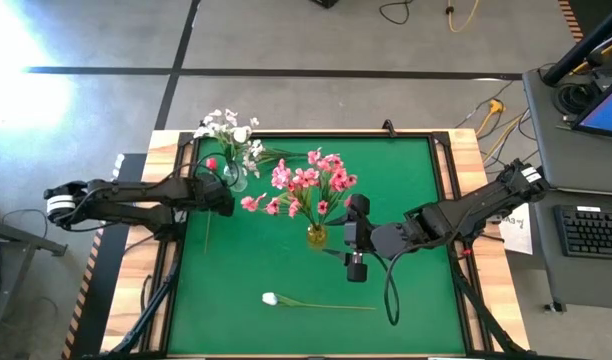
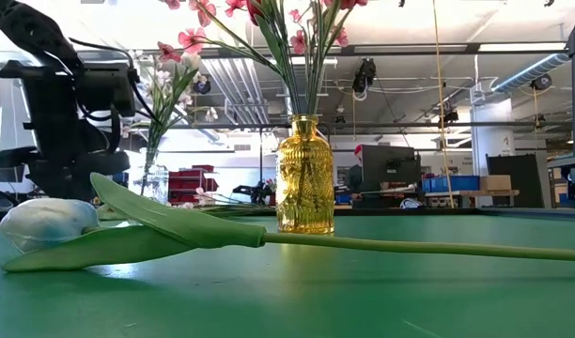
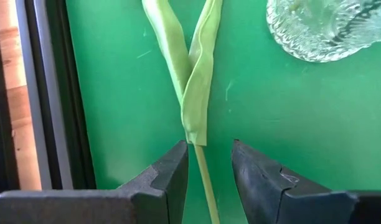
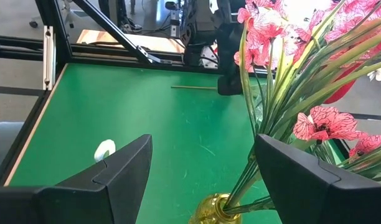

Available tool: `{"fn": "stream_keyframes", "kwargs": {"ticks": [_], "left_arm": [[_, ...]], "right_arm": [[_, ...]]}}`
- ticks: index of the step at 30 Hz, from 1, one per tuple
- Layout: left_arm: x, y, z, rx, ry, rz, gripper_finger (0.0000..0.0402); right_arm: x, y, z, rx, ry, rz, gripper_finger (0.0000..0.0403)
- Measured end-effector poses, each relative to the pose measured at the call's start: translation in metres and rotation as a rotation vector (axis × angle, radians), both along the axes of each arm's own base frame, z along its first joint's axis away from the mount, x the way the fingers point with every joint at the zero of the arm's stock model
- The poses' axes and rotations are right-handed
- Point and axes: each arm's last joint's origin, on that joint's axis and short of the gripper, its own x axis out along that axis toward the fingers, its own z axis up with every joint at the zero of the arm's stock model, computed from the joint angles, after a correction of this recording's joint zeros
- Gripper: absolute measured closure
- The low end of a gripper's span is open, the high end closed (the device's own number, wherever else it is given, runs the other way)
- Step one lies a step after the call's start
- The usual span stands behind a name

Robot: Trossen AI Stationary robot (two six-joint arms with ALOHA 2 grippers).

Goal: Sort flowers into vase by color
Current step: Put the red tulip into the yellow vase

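The left gripper [image 3: 209,171] hung at the table's left side beside the clear vase [image 1: 233,176], its fingers [image 3: 172,177] apart, one on each side of a thin green stem [image 3: 205,180] just below its two leaves [image 3: 189,68]; whether the pads actually touched the stem could not be told. A red bud [image 1: 212,163] showed next to that vase, which already held the white sprays [image 1: 229,128], so this was likely the red tulip, lying partly on the mat [image 1: 406,180]. The yellow vase [image 2: 304,178] stood mid-table with the pink sprays [image 1: 308,182] in it. A white tulip [image 1: 270,298] lay alone near the front edge, its long stem [image 2: 410,246] running toward the right. The right gripper [image 4: 203,171] hovered just beside the yellow vase, wide open and empty. These artificial stems looked light and thin, probably wire-cored, so they should hold their line when lifted but swing under the head's weight. The leaves looked soft and would slip or fold; the bare stem just below them seemed the better place to pinch. The glass vases looked easy to tip.
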Motion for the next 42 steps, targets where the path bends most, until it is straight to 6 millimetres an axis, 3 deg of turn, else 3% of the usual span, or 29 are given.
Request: {"fn": "stream_keyframes", "kwargs": {"ticks": [13,23,42], "left_arm": [[0.0020,0.0008,-0.0039,-0.003,0.028,0.001,0.0293],[0.0025,0.0010,-0.0059,-0.007,0.042,0.001,0.0325],[0.0025,0.0010,-0.0066,-0.008,0.044,0.004,0.0327]], "right_arm": [[0.0000,0.0000,0.0000,0.000,0.000,0.000,0.0126],[0.0000,0.0000,0.0000,0.000,0.000,0.000,0.0126],[0.0000,0.0000,0.0000,0.001,0.000,-0.001,0.0126]]}}
